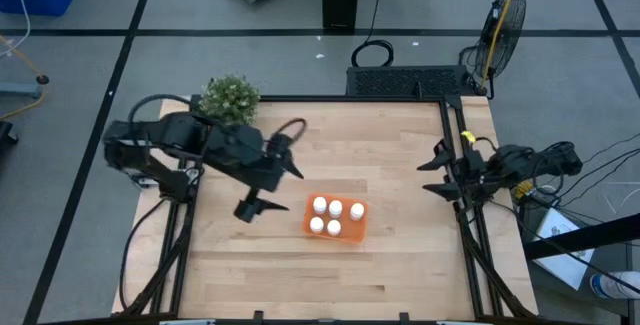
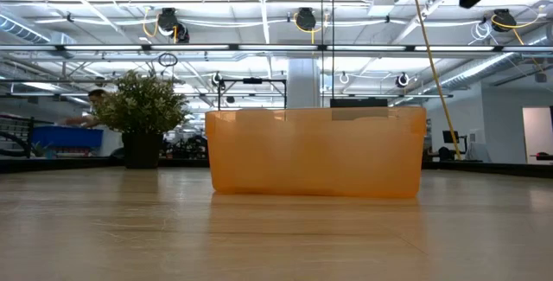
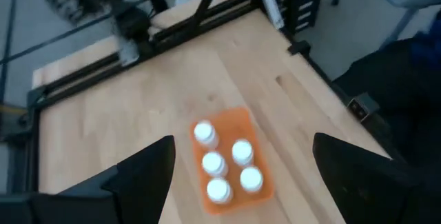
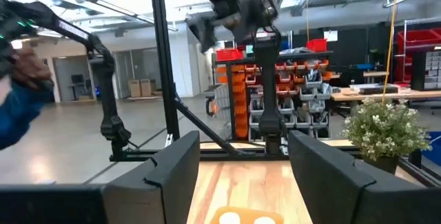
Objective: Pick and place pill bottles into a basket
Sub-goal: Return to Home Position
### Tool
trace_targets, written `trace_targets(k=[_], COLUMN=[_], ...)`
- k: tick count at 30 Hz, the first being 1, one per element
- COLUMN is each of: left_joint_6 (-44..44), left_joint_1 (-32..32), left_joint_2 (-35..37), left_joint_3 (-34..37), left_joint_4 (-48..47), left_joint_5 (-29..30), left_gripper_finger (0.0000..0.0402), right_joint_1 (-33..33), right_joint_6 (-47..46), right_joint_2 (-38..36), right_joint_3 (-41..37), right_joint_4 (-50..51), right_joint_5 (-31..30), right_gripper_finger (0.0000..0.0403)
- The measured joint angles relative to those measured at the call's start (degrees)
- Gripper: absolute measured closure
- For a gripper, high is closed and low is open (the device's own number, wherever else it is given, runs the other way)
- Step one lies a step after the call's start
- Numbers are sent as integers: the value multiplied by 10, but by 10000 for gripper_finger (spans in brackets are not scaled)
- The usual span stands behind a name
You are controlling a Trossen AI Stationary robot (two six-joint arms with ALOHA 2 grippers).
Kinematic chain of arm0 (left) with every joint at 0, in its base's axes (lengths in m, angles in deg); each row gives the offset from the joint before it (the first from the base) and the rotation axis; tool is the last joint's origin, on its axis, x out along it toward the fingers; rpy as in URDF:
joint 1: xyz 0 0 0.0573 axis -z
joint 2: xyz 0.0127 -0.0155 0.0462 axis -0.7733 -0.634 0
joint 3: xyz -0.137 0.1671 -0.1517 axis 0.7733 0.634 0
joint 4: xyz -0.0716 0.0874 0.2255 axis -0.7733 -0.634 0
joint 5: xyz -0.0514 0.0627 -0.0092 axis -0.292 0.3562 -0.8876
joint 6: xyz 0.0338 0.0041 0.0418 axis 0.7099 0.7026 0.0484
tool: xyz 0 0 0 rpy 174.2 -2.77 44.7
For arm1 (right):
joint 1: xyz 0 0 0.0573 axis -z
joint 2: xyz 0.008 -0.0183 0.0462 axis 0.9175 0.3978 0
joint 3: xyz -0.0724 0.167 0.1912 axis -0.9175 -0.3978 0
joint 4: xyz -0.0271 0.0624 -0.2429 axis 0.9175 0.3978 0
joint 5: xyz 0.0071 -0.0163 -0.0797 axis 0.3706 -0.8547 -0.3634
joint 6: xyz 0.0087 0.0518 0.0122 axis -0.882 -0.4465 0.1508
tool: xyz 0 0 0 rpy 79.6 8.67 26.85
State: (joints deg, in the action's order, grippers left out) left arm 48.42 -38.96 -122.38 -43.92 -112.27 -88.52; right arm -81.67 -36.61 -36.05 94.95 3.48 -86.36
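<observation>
The orange basket [image 1: 351, 227] stands on the wooden table a little near of its middle. It also shows in the low view [image 2: 315, 153] and in the left wrist view [image 3: 241, 124]. Several white pill bottles [image 1: 335, 208] stand upright inside it, their caps plain in the left wrist view [image 3: 212, 163]. My left gripper [image 1: 271, 184] is open and empty, raised above the table just left of the basket, its fingers wide apart [image 3: 244, 145]. My right gripper [image 1: 437, 172] is open and empty at the table's right edge, facing the basket [image 4: 244, 151].
A green potted plant [image 1: 230, 97] stands at the table's far left corner, also in the low view [image 2: 143, 108]. A reddish cord loop [image 1: 292, 125] is part of my left gripper's cabling. A person's blue sleeve [image 4: 17, 114] shows beyond the table. Bare wood lies right and near of the basket.
</observation>
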Motion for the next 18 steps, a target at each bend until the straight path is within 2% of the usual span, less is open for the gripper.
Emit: trace_targets(k=[7,12,16,18], left_joint_6=[-50,-77,-94,-97], left_joint_1=[-52,-82,-100,-106], left_joint_2=[257,462,607,669], left_joint_3=[327,552,695,751], left_joint_4=[166,333,392,406], left_joint_5=[1,5,31,31], left_gripper_finger=[56,59,55,56], right_joint_1=[0,0,0,0], right_joint_6=[1,10,12,18], right_joint_2=[0,0,0,0], right_joint_3=[56,96,140,162], right_joint_4=[52,119,186,229], right_joint_5=[0,-2,-5,-25], right_gripper_finger=[190,190,190,190])
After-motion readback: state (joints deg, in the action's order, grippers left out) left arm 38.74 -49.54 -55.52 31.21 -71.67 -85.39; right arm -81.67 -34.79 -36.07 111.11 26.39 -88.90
